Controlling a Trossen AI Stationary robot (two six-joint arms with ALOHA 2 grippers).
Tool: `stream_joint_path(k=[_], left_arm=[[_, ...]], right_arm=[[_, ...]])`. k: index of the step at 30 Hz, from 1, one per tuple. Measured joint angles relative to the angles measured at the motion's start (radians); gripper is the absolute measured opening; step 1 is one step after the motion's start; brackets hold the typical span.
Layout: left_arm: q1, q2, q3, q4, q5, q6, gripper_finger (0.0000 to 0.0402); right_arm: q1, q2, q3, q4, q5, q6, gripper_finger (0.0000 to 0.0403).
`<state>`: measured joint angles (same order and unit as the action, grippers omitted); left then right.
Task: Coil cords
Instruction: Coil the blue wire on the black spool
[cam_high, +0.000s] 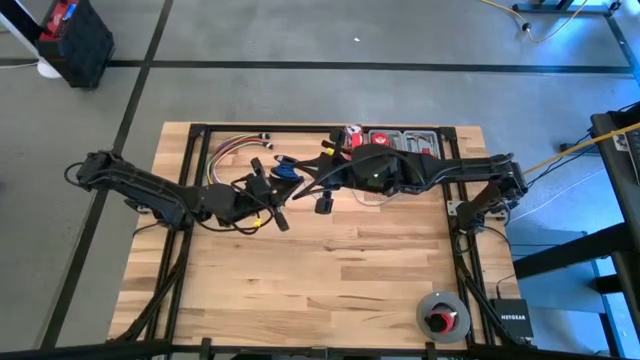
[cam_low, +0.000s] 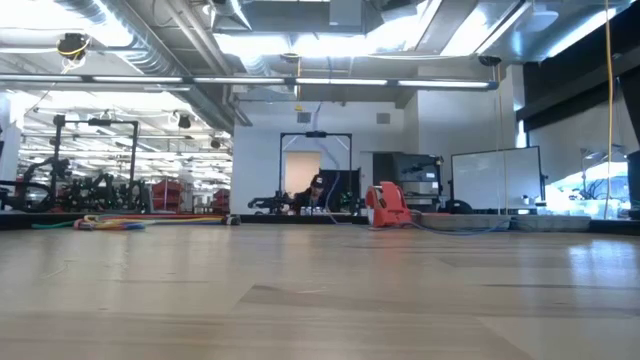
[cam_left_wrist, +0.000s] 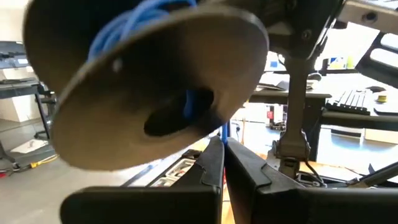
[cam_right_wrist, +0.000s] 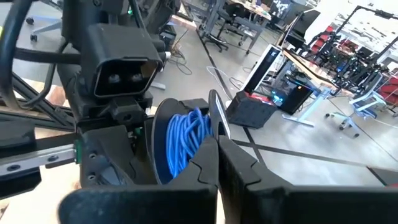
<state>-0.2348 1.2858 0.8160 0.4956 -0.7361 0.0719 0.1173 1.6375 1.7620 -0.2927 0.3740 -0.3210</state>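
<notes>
Both arms are up over the far half of the wooden desk (cam_high: 330, 270), and their tips meet near the middle.

The left claw (cam_left_wrist: 224, 158) is clenched. Its two dark fingers (cam_left_wrist: 208, 165) are pressed flat together, with a thin blue cord (cam_left_wrist: 224, 129) pinched right at their tips. The cord runs from the tips to a spool (cam_left_wrist: 155, 93) that sits just past the left claw, very close to it. More blue cord is wound on that spool, and a dark hole shows in the middle of its round side.

The right claw (cam_right_wrist: 217, 146) is clenched too. Its fingers (cam_right_wrist: 202, 168) are shut tight, and their tips press on the thin round rim of the spool (cam_right_wrist: 214, 118). The blue cord (cam_right_wrist: 186, 143) is coiled around the spool, just beside the right claw's tips. The left arm's wrist, with its boxy camera (cam_right_wrist: 121, 68), is right behind the spool.

From above, the left claw (cam_high: 283, 222) and the right claw (cam_high: 300, 190) are near each other, and the blue spool (cam_high: 283, 172) shows between the two arms. A bundle of red, yellow and white wires (cam_high: 232, 150) lies on the desk beyond the left claw. A metal tray (cam_high: 400, 137) lies past the right arm at the far edge. A round reel (cam_high: 442, 317) sits well apart, at the near corner on the right arm's side.
</notes>
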Motion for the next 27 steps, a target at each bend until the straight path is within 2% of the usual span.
stream_joint_path(k=[4, 27], left_arm=[[0.000, 0.001, -0.001, 0.002, 0.000, 0.000, 0.0000], [0.000, 0.006, -0.007, -0.020, -0.008, 0.021, 0.0000]], right_arm=[[0.000, 0.000, 0.046, -0.046, -0.012, -0.004, 0.0000], [0.001, -0.032, 0.323, -0.040, -0.009, -0.069, 0.0000]])
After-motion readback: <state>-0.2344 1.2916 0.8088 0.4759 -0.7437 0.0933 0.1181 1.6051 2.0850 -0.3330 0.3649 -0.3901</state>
